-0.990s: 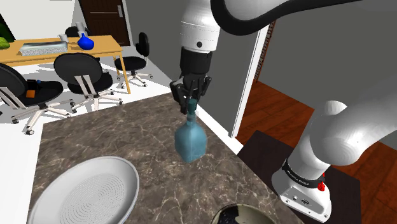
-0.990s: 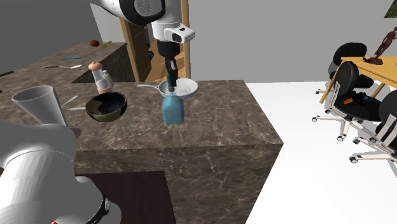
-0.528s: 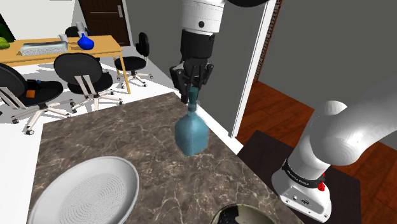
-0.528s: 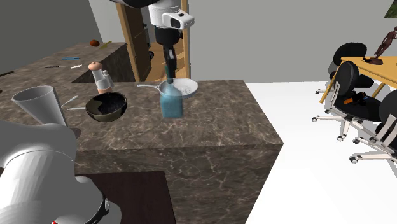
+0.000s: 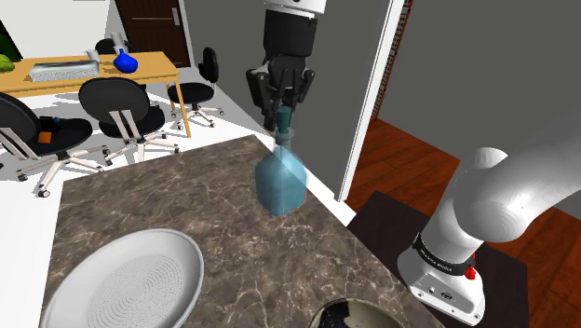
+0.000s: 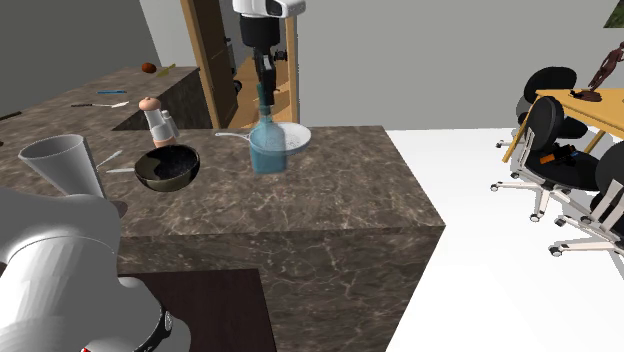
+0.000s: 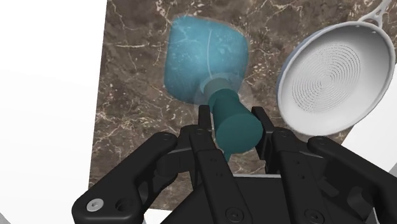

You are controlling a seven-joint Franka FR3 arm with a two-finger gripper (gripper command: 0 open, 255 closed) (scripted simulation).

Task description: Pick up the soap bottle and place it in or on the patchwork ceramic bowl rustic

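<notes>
Two fingers (image 7: 262, 130) of mine pinch just the soap bottle's (image 5: 279, 182) neck; its heavy hanging body could swing and slip free before the dark bowl (image 6: 160, 175).

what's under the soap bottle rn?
Dark marbled counter shows below the blue bottle, which the claw grips by its cap. The patch straight beneath is hidden by the bottle's body.

White arm (image 5: 503, 200), dark joints; black end effector (image 5: 284, 104), silver screws (image 7: 95, 205).
</notes>
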